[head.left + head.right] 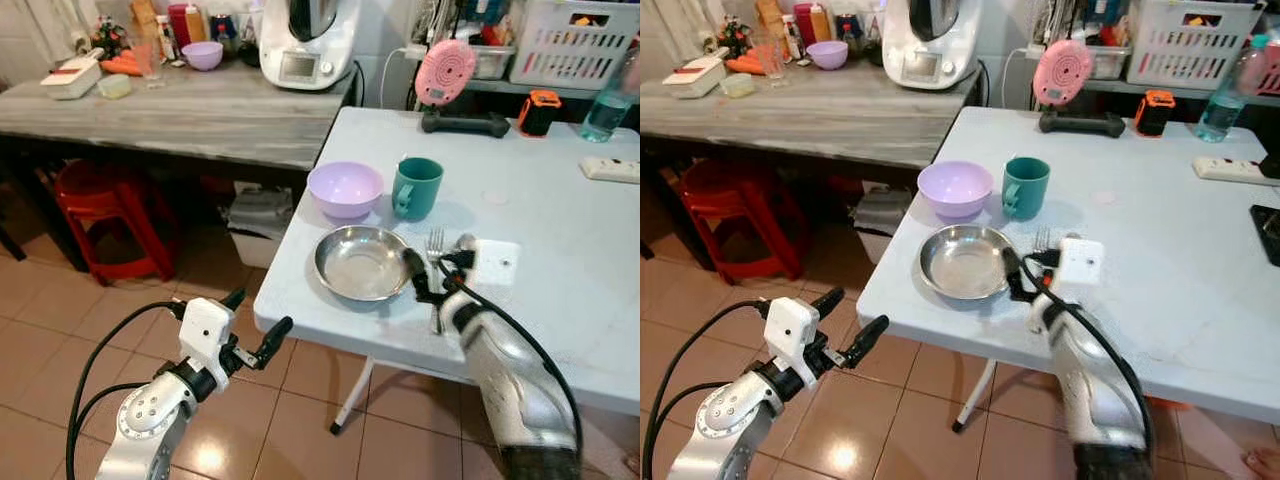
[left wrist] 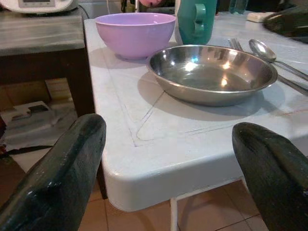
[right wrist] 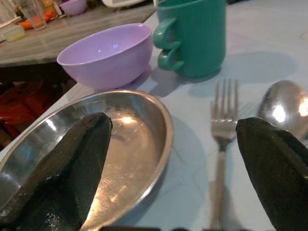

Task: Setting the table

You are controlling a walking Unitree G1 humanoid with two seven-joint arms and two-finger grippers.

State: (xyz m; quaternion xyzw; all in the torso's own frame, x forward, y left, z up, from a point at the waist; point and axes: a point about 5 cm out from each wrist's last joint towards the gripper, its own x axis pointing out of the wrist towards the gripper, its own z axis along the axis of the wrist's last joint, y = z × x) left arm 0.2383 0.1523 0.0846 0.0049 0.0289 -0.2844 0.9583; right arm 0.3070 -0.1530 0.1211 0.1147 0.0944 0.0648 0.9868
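- Take the steel plate [image 1: 362,262] as your reference; it sits on the white table [image 1: 560,250], near the table's front-left corner.
- You find the purple bowl [image 1: 345,188] just behind the plate, towards the far side of the table.
- You find the green mug [image 1: 416,187] just beside the bowl, behind the plate's right half, with its handle turned towards the bowl.
- The fork [image 3: 222,126] lies flat just to the right of the plate, tines pointing away from you.
- The spoon [image 3: 284,103] lies just beyond the fork, further from the plate, bowl end pointing away from you.
- Your right gripper [image 1: 428,272] sits low over the plate's right rim. Its fingers are spread wide: one finger [image 3: 72,159] is over the inside of the plate, the other is on the far side of the fork. It pinches nothing.
- Your left gripper [image 1: 258,322] hangs off the table, in front of and to the left of the plate, short of the table's corner. Its fingers [image 2: 57,178] are spread apart with nothing between them.
- Behind and left of the plate, well apart from it, a grey wooden counter [image 1: 190,115] carries a white kitchen machine [image 1: 305,45].
- A red stool [image 1: 105,205] stands under that counter.
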